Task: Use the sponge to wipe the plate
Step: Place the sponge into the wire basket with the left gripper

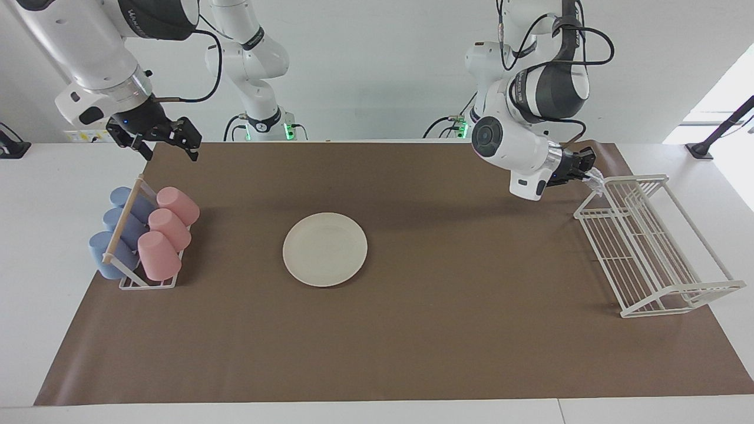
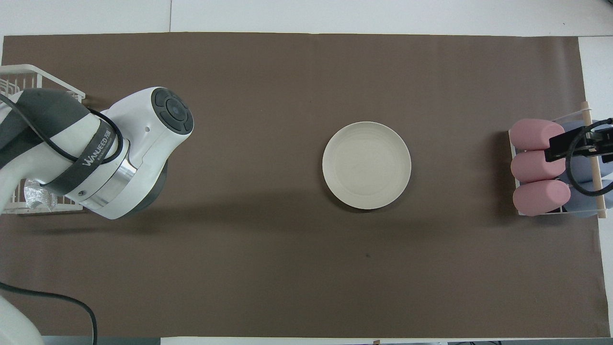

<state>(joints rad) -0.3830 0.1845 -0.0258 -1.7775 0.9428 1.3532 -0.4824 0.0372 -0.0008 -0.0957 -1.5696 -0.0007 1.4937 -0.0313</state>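
A brown mat covers most of the white bench (image 1: 35,235), and the cream plate (image 1: 324,249) sits bare near its middle, well apart from everything else. At the left arm's end stands a white wire rack (image 1: 654,247), and the left tool (image 1: 589,171) is in the air by the rack's corner nearest the robots, where a shiny silvery wad, the sponge (image 1: 595,181), shows right at its tips; from the overhead view the sponge (image 2: 36,196) shows under the arm. I cannot tell whether the tool has closed on it or is only touching it. The worry, as I see it, is the wire: fingers could catch a rail and drag the light rack, or the mesh could snag and slip free on the way, leaving nothing to wipe with. The right tool (image 1: 154,139) waits with its fingers spread, in the air above the cup rack (image 1: 147,281) with its pink cups (image 1: 168,235) and blue cups (image 1: 118,229), clear of them.
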